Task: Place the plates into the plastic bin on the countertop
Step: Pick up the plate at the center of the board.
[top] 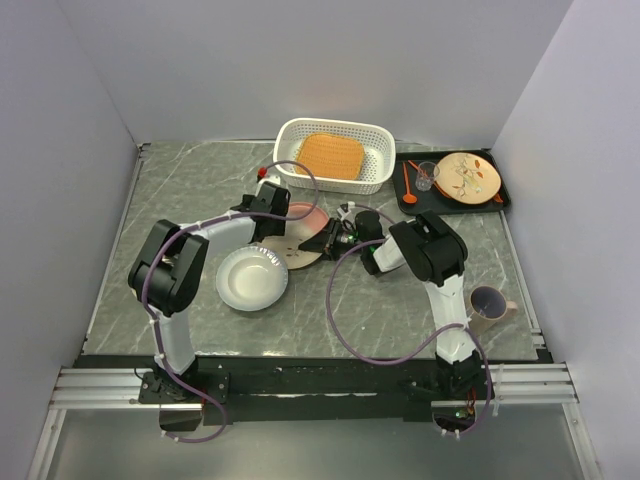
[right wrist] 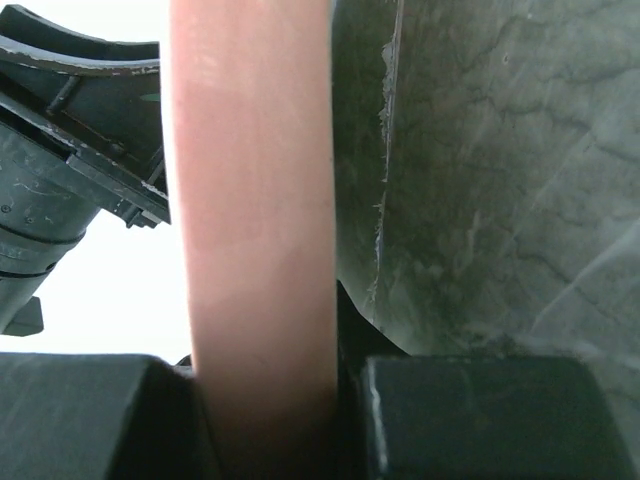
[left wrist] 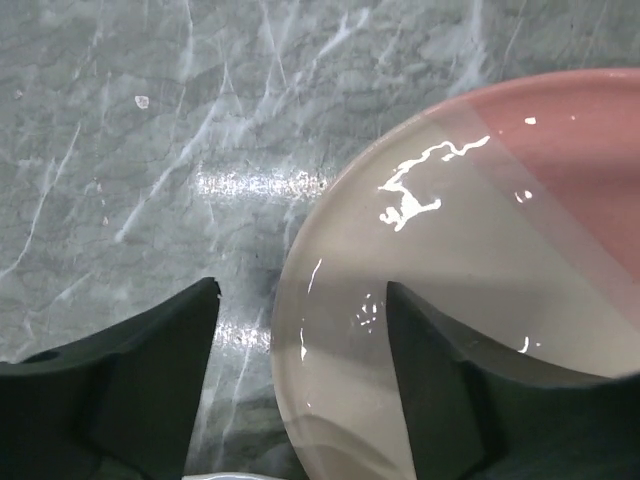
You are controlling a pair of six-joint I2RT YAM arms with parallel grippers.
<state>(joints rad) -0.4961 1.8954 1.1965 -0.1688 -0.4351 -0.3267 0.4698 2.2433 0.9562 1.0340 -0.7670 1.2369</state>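
Note:
A speckled pink plate (top: 298,252) is at the middle of the countertop (top: 400,300), between my two grippers. My right gripper (top: 322,240) is shut on its right rim; in the right wrist view the pink rim (right wrist: 255,200) fills the gap between the fingers (right wrist: 470,420). My left gripper (top: 285,215) stands open at the plate's far left edge. In the left wrist view the rim (left wrist: 330,330) runs between the spread fingers (left wrist: 160,380), touching neither. A white plate (top: 252,278) lies to the front left. An orange pad (top: 328,155) rests inside the plastic bin (top: 380,150) at the back.
A black tray (top: 505,200) at the back right carries a cream plate with red-orange leaf marks (top: 468,176), a small glass (top: 427,175) and an orange spoon (top: 409,185). A mug (top: 489,303) stands at the right edge. White walls close in three sides.

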